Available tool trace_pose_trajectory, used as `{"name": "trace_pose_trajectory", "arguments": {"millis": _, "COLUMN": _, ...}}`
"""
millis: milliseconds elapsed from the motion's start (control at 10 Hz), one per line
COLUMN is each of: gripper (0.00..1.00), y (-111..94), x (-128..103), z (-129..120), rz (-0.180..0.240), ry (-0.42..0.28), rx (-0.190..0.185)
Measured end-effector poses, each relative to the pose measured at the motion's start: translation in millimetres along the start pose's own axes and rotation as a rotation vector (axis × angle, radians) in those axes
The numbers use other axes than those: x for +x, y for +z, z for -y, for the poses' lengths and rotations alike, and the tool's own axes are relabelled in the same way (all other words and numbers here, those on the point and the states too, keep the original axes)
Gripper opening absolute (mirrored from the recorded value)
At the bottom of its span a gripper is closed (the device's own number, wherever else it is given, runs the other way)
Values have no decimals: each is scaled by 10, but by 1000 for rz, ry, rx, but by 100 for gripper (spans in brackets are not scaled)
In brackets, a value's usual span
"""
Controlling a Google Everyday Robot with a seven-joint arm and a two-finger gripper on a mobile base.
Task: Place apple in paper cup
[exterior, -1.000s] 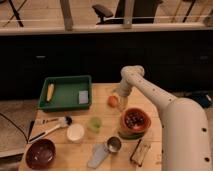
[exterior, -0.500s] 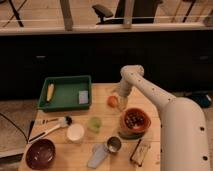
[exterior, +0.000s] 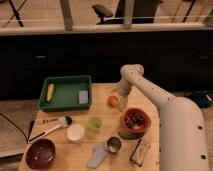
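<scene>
An orange-red apple (exterior: pixel 113 101) lies on the wooden table (exterior: pixel 102 140), right of the green tray. My gripper (exterior: pixel 120 94) is at the end of the white arm (exterior: pixel 150 92), just above and right of the apple, close to it. A white paper cup (exterior: pixel 75 132) stands upright at the front left of the table, well apart from the apple.
A green tray (exterior: pixel 65 92) holds a corn cob (exterior: pixel 50 92) and a sponge (exterior: pixel 83 97). A green cup (exterior: pixel 94 124), an orange bowl (exterior: pixel 135 122), a metal can (exterior: pixel 114 145), a dark bowl (exterior: pixel 41 153) and a brush (exterior: pixel 50 124) also stand on the table.
</scene>
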Motion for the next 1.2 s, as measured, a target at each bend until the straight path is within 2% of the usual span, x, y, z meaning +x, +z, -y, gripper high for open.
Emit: {"name": "trace_pose_trajectory", "arguments": {"millis": 1200, "gripper": 80, "y": -32, "x": 34, "z": 41, "rz": 4, "ry": -5, "rx": -22}}
